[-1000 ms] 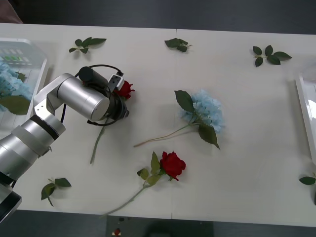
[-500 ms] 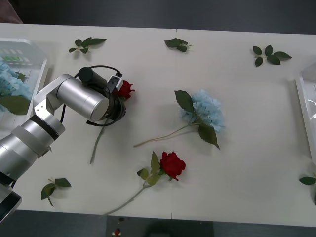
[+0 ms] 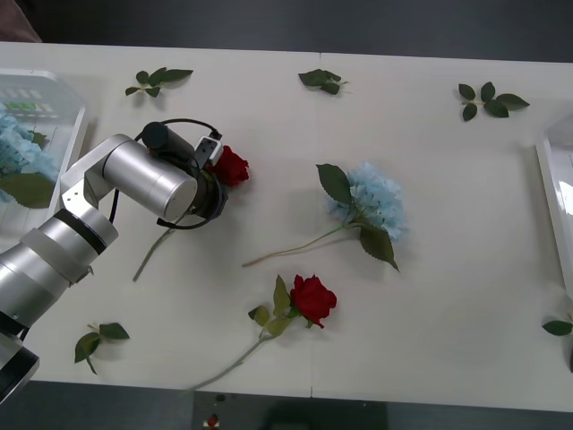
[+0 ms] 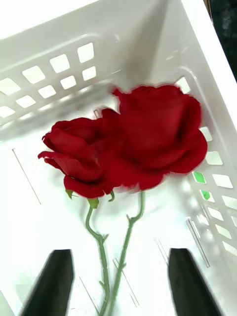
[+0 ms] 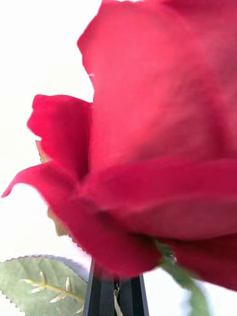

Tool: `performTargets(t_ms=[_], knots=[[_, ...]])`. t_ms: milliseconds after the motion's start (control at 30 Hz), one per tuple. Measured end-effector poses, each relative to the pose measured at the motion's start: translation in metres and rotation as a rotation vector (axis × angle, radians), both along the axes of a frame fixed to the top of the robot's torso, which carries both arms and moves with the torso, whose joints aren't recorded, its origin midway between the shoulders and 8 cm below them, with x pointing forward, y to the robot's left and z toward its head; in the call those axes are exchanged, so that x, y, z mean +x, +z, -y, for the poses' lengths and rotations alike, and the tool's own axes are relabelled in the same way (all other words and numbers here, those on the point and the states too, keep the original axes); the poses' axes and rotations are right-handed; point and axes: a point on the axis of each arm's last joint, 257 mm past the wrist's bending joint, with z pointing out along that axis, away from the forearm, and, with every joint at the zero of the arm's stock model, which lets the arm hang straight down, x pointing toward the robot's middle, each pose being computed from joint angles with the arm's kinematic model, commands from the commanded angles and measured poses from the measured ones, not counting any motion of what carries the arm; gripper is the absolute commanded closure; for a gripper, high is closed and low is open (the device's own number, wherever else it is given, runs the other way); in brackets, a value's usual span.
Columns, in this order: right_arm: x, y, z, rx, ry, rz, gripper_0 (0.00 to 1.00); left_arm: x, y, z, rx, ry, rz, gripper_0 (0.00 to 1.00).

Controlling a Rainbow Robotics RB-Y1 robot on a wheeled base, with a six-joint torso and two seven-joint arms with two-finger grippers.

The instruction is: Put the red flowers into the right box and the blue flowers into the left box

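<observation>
In the front view, the left claw [image 3: 218, 184] is seen over the white bench [image 3: 430, 296], largely hidden under its own silver wrist, with a rose [image 3: 230, 167] held just beyond it and the stem [image 3: 152, 253] trailing back beneath the arm. A second rose [image 3: 312, 299] lies on the bench nearer the robot and to the right of that claw, and a blue flower [image 3: 374, 202] lies farther right, apart from both roses. The left box [image 3: 70, 143] is found to the left of the claw, with more blue flowers [image 3: 20, 148] inside it; the right box [image 3: 555, 202] is cut off at the far right edge. Loose leaf sprigs [image 3: 158, 81] are scattered along the far side of the bench. In the right wrist view, the right claw [image 4: 121, 281] is shown with its two black fingers [image 4: 54, 281] spread apart and nothing between the tips; just beyond it two roses [image 4: 128, 143] lie side by side on the white floor of the right box [image 4: 207, 54], blooms touching, stems running back between the fingers. In the left wrist view, the left claw [image 5: 116, 296] is seen closed on the rose [image 5: 158, 138], whose bloom crowds the space directly beyond the black fingers, with a leaf [image 5: 39, 284] beside them.
</observation>
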Motion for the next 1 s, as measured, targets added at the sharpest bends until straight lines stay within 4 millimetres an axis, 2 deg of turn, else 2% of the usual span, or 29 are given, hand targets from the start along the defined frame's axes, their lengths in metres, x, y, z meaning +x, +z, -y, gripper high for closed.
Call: performTargets(t_ms=[167,300,400,500,600,733,867,1000], knots=[[0.006,0.001,-0.009,0.028,0.025,0.02,0.0,0.003,0.003,0.0,-0.005,-0.002,0.015,1.0],[0.005,-0.003,-0.028,0.072,0.09,0.003,0.0,0.002,0.01,0.001,-0.05,-0.004,0.009,1.0],[0.007,-0.001,-0.047,0.113,0.151,0.001,0.0,-0.002,0.024,0.011,-0.118,-0.02,0.002,1.0],[0.013,0.008,-0.068,0.111,0.272,0.014,0.0,-0.002,0.048,0.024,-0.193,-0.035,0.017,1.0],[0.019,0.02,-0.093,0.12,0.391,0.038,0.0,-0.002,0.076,0.043,-0.296,-0.012,0.037,1.0],[0.021,0.03,-0.123,0.13,0.504,0.033,0.0,-0.005,0.112,0.078,-0.461,0.06,0.036,1.0],[0.016,0.041,-0.163,0.121,0.675,0.01,0.0,-0.01,0.153,0.13,-0.604,0.07,0.04,1.0],[0.017,0.055,-0.214,0.171,0.821,0.056,0.0,-0.019,0.201,0.187,-0.795,0.088,0.037,1.0]])
